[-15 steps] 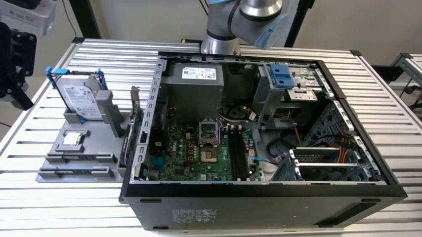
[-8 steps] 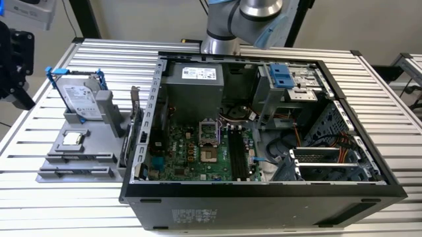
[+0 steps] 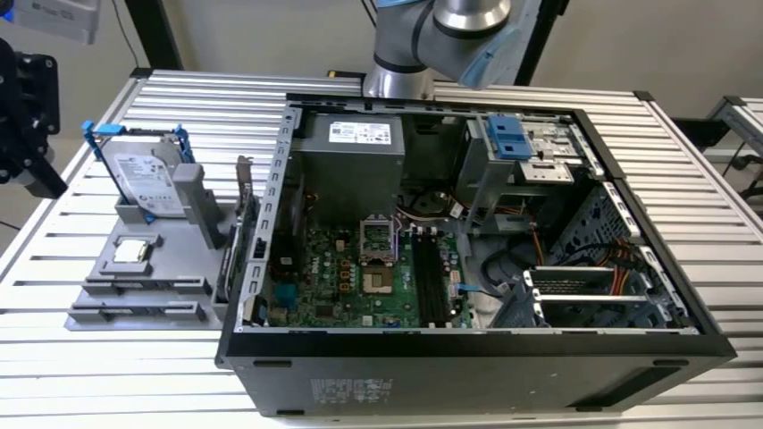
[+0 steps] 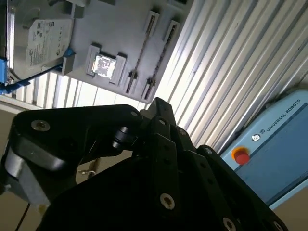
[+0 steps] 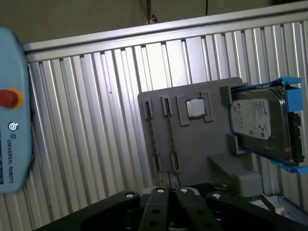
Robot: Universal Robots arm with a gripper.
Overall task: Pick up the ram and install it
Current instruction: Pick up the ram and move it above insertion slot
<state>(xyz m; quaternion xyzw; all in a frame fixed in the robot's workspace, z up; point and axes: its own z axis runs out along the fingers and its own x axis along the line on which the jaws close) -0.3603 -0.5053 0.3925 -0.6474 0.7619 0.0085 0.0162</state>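
Ribbed silver metal table (image 3: 667, 179): bright parallel striping throughout. Flat grey plastic fixture tray (image 3: 143, 277): uniform grey. Boxy silver hard drive (image 3: 149, 174): white label, blue bracket. Small square silver processor chip (image 3: 131, 251). Open black metal computer case (image 3: 477, 366); green motherboard (image 3: 334, 268) inside. Pale blue pendant (image 5: 12, 110): round red button (image 5: 8, 97). Black jointed gripper (image 5: 169, 195).

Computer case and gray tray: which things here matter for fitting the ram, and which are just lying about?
For the job:
ram, on edge in the gray tray
black motherboard slots
open computer case

Lying about:
hard drive in blue bracket
processor chip
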